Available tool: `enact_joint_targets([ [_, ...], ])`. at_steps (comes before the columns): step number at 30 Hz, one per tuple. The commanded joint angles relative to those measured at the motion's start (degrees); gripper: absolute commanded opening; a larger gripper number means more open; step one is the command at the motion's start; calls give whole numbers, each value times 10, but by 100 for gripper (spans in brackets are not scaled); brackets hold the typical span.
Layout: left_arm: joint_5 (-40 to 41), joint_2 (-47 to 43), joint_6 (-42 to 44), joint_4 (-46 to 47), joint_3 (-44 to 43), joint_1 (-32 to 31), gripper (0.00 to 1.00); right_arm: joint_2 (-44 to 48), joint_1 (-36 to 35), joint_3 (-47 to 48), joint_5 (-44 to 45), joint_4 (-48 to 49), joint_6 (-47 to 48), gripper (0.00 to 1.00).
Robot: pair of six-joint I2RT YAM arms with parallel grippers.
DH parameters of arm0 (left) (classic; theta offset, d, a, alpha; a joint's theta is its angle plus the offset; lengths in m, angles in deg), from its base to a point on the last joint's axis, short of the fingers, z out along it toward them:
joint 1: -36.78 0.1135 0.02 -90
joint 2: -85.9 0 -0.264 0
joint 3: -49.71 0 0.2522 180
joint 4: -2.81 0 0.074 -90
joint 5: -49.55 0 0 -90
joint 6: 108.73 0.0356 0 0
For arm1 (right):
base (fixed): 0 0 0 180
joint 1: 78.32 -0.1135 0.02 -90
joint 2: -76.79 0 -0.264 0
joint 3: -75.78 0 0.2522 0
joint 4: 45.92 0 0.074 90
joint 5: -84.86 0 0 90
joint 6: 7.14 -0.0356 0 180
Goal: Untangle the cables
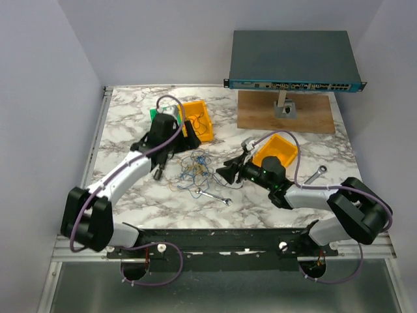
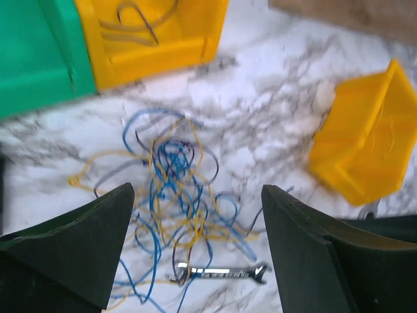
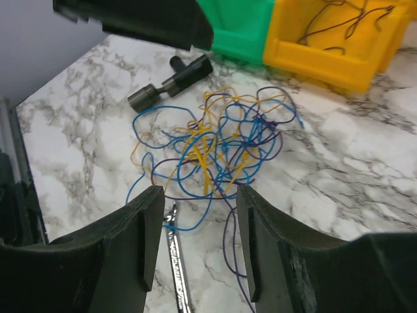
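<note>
The cables point(image 1: 195, 168) lie in a loose tangle of thin blue, yellow-orange and dark wires on the marble table point(image 1: 130, 117). My left gripper point(image 1: 182, 140) hovers over the tangle's far left side. In its wrist view the left gripper point(image 2: 197, 195) stands wide open above the cables point(image 2: 172, 189), holding nothing. My right gripper point(image 1: 228, 173) hovers at the tangle's right edge. In its own view the right gripper point(image 3: 199, 195) is open just short of the cables point(image 3: 221, 147), with a dark strand and a blue loop running between the fingers, ungripped.
A small silver wrench point(image 1: 214, 196) lies under the tangle's near strands, and another wrench point(image 1: 317, 173) lies at the right. Two yellow bins point(image 1: 197, 120) point(image 1: 277, 150) and a green bin point(image 1: 159, 112) flank the cables. A black cylinder tool point(image 3: 171, 81) rests left of them. A network switch point(image 1: 293, 62) stands at the back.
</note>
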Motion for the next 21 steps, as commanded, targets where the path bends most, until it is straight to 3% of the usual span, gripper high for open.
enact_joint_targets([
  [1,-54,-64,9,87,142,-15,78,-43,-17,33,-81,-35,3,55],
  [7,-39,-122,26,68,228,-18,74,-97,-41,71,-50,-49,10,52],
  [10,-30,-126,34,56,231,-18,71,-131,-48,91,-33,-51,0,45],
  [13,-33,-124,42,63,237,-18,61,-159,-53,104,-20,-47,-12,41],
  [16,-24,-118,51,59,231,-18,34,-168,-57,109,0,-43,-19,27],
  [17,-19,-118,52,55,229,-18,23,-168,-58,109,7,-43,-20,18],
  [18,-16,-119,56,52,225,-18,8,-167,-58,107,18,-43,-21,13],
  [19,-12,-122,59,48,222,-18,0,-163,-58,103,30,-40,-22,11],
  [21,-8,-136,60,36,215,-18,0,-149,-58,89,67,-31,-28,7],
])
